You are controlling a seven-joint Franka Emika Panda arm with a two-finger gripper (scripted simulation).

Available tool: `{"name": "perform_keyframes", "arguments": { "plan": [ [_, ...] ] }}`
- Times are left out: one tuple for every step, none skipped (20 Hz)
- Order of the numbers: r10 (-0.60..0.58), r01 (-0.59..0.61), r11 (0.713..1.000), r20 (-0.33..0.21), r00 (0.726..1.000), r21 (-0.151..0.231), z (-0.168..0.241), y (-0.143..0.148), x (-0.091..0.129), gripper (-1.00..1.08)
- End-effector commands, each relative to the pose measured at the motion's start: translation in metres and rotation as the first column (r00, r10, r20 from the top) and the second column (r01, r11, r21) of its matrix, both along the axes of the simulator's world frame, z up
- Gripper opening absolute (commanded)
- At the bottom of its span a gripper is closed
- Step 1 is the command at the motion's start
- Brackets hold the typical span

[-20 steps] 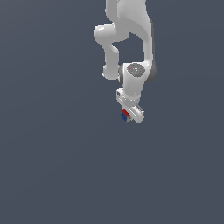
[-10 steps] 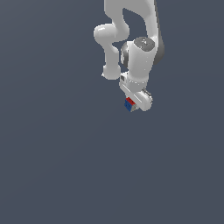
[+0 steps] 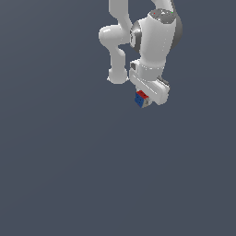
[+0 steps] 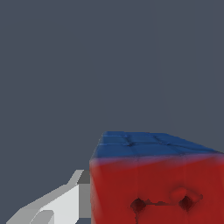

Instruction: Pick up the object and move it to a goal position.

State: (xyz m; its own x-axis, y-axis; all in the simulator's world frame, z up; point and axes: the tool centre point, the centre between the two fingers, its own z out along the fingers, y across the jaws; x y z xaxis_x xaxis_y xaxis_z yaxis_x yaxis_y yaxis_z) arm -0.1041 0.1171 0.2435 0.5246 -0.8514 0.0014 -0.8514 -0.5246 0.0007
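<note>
The object is a tiny cube [image 3: 140, 98] with red, blue and white faces. It sits between the fingers of my white gripper [image 3: 144, 100] in the upper middle of the exterior view, held above the grey floor. In the wrist view the cube [image 4: 155, 183] fills much of the picture, red face toward the camera and blue face above it. One white finger [image 4: 57, 208] shows beside it, touching the cube's side. The other finger is hidden. The gripper is shut on the cube.
The plain grey floor [image 3: 69, 175] fills both views. The white arm [image 3: 154, 41] rises behind the gripper to the exterior view's top edge. No goal marker shows.
The gripper has carried the cube upward and slightly toward the exterior view's right. The arm's wrist has swung up and right with it. The grip has not changed.
</note>
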Motion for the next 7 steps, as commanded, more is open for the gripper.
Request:
{"name": "perform_keyframes", "arguments": {
  "plan": [
    [0.000, 0.000, 1.000, 0.000, 1.000, 0.000, 0.0112, 0.0018, 0.0002, -1.00],
    [0.000, 0.000, 1.000, 0.000, 1.000, 0.000, 0.0140, 0.0024, 0.0003, -1.00],
    [0.000, 0.000, 1.000, 0.000, 1.000, 0.001, 0.0163, 0.0029, 0.0004, -1.00],
    [0.000, 0.000, 1.000, 0.000, 1.000, 0.001, 0.0181, 0.0032, 0.0005, -1.00],
    [0.000, 0.000, 1.000, 0.000, 1.000, 0.001, 0.0194, 0.0035, 0.0006, -1.00],
    [0.000, 0.000, 1.000, 0.000, 1.000, 0.001, 0.0202, 0.0037, 0.0007, -1.00],
    [0.000, 0.000, 1.000, 0.000, 1.000, 0.001, 0.0205, 0.0037, 0.0007, -1.00]
  ]
}}
